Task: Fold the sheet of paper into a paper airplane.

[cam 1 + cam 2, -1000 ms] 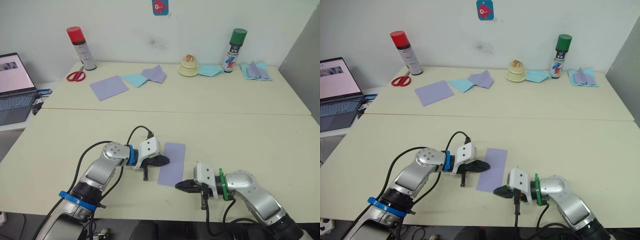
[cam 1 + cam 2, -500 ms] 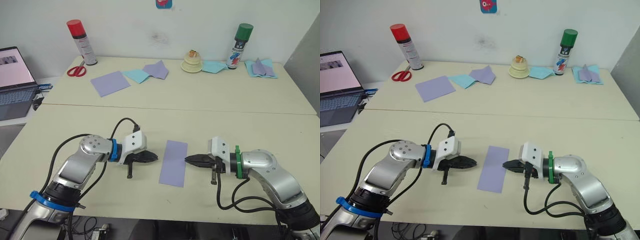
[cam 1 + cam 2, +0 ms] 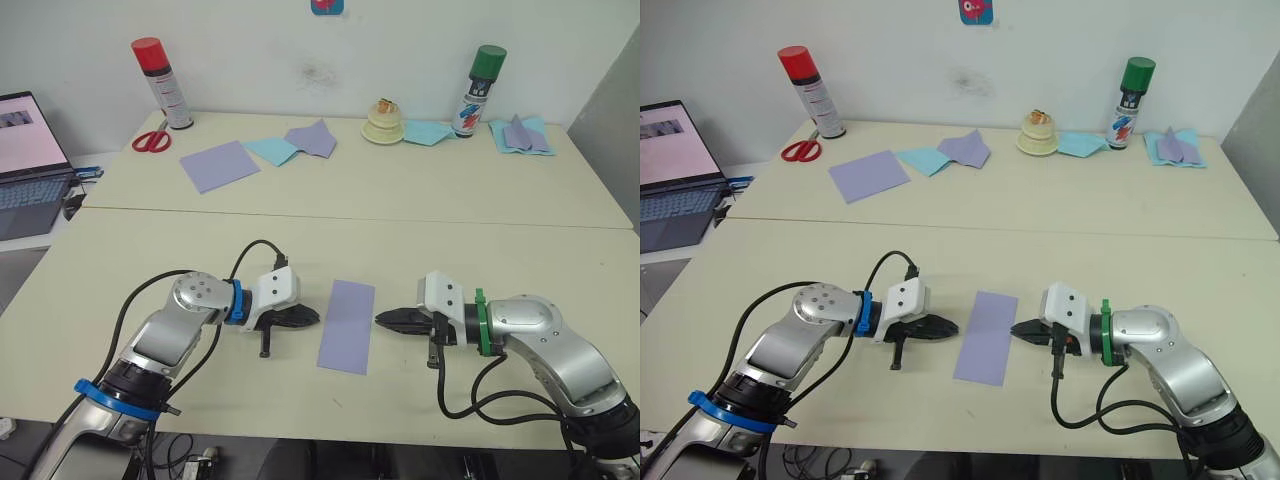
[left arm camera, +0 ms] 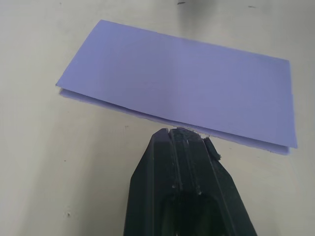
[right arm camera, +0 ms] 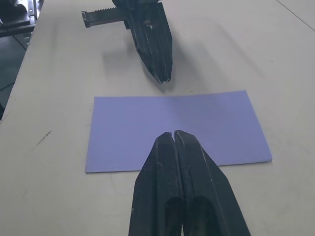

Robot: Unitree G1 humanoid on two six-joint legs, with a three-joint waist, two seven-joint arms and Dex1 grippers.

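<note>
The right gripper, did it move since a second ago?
Yes. The right gripper, shut, swung from the folded lavender sheet of paper's near corner out to its right long edge, now pointing at that edge mid-length.

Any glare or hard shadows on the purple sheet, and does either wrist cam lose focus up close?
Left eye view: the sheet is evenly lit, no glare, only faint shadows under both claws. Left wrist view: the left claw tip is sharp, the sheet's double edge reads clearly with a thin shadow under it. Right wrist view: the right claw is soft near the lens; the left claw casts a soft shadow on the table.
</note>
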